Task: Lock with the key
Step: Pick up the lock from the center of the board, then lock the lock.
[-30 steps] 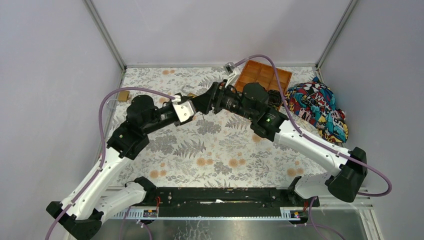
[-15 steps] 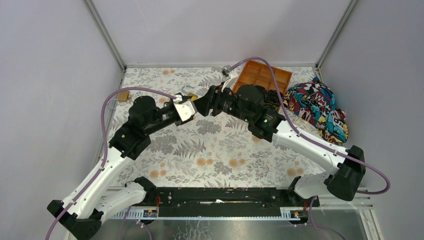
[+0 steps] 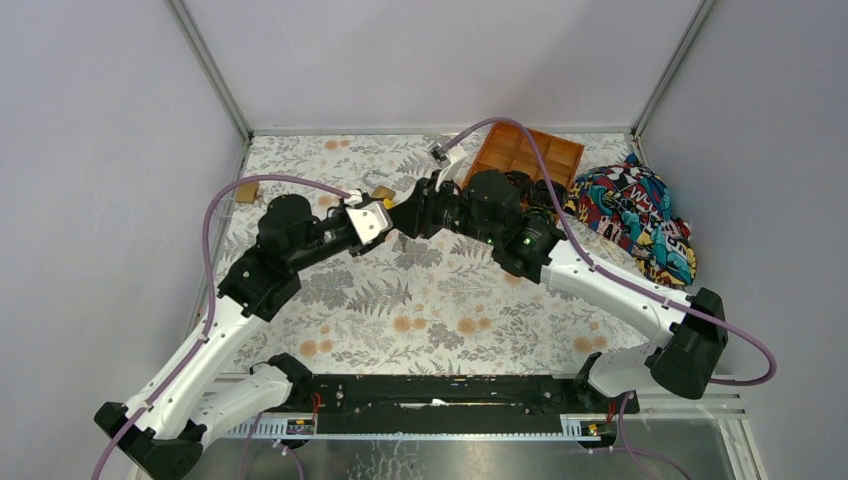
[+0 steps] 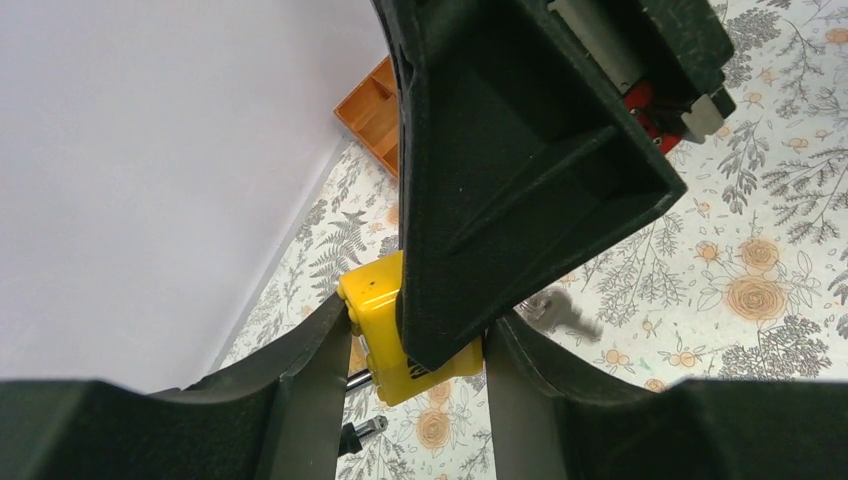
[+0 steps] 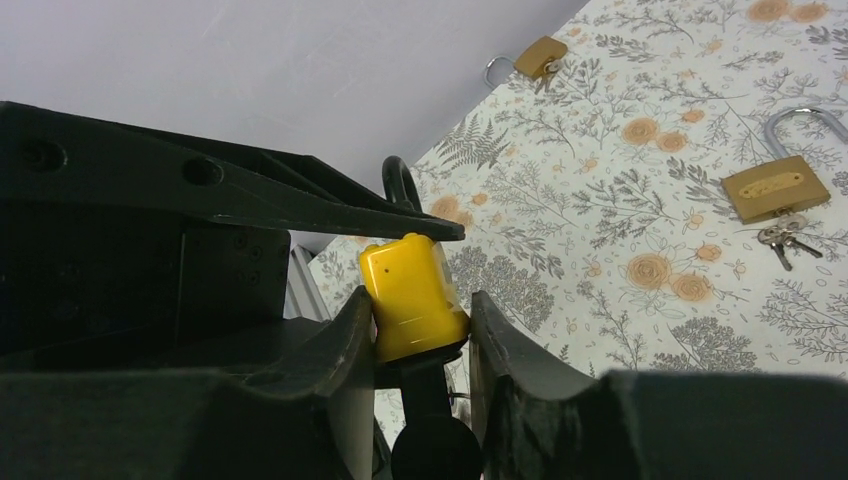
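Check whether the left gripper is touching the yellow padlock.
Touching. The left wrist view shows the yellow padlock pressed edge-on against one finger of the left gripper with no gap; its other side is hidden.

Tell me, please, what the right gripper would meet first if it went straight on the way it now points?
The yellow padlock: it sits between the right gripper's fingers, so hardly any travel seems left. Right behind it is the left gripper, which holds the padlock.
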Controlling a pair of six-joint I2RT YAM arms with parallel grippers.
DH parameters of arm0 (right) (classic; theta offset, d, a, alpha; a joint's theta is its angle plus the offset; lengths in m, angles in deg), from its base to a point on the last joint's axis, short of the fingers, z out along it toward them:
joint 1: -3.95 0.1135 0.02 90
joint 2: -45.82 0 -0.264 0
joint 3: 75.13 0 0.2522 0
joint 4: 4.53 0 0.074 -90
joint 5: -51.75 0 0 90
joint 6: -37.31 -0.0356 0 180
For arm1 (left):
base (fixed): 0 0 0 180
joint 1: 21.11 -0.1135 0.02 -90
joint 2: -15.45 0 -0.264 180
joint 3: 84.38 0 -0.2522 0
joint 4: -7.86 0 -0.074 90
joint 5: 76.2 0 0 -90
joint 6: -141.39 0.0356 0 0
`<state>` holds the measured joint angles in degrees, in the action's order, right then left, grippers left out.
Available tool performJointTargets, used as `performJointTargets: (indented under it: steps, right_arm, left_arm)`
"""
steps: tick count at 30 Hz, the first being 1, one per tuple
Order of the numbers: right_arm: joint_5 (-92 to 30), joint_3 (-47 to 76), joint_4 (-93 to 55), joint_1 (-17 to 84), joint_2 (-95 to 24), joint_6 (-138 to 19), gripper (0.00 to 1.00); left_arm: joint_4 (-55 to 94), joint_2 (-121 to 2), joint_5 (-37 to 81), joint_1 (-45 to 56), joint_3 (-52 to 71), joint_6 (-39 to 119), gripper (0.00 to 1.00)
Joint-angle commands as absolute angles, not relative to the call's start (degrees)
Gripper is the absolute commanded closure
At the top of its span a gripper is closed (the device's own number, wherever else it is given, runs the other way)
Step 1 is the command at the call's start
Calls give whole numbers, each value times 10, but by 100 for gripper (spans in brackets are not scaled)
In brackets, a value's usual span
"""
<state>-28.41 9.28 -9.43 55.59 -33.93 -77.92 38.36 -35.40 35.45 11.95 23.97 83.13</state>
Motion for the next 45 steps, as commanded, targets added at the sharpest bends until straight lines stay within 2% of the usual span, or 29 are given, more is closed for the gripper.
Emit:
performJointTargets:
  steps: [1,3,4,5,6,10,15,20,26,30,36,38,41,42,44,45]
  right_arm:
    - [-276,121,-92,560,-328,-786,100]
    - [-268,122,-114,559,-316,-765,100]
    - [-260,123,-129,559,-308,-750,100]
    - [-253,124,-149,556,-300,-732,100]
    - [-235,123,-169,554,-291,-713,100]
    - [-166,124,-274,536,-252,-635,100]
    - [-78,127,-353,530,-217,-594,100]
    - [-52,128,-345,530,-208,-607,100]
    - [-25,131,-334,530,-211,-617,100]
    - [-23,135,-331,531,-213,-617,100]
    - [-16,143,-319,531,-223,-620,100]
    - [-16,146,-320,530,-225,-620,100]
    - [-11,147,-319,531,-226,-621,100]
    - [-8,145,-319,531,-226,-620,100]
    - [-25,140,-321,530,-225,-619,100]
    - [-44,138,-328,530,-224,-617,87]
  left_arm:
    - [344,-332,425,124,225,854,99]
    - [407,-335,455,124,206,867,43]
    - [442,-337,465,124,192,878,29]
    - [479,-338,473,124,179,889,21]
    - [510,-338,477,124,168,902,19]
    - [649,-342,483,123,125,968,18]
    - [760,-363,502,124,83,990,24]
    - [749,-382,549,124,85,978,29]
    - [707,-392,535,124,95,940,49]
    - [708,-392,554,127,99,930,53]
    - [708,-397,568,134,111,921,51]
    - [708,-397,574,136,111,921,60]
    - [707,-400,574,138,106,926,95]
    - [707,-400,575,138,103,926,100]
    - [700,-399,573,138,99,912,100]
    - [692,-399,569,138,98,893,100]
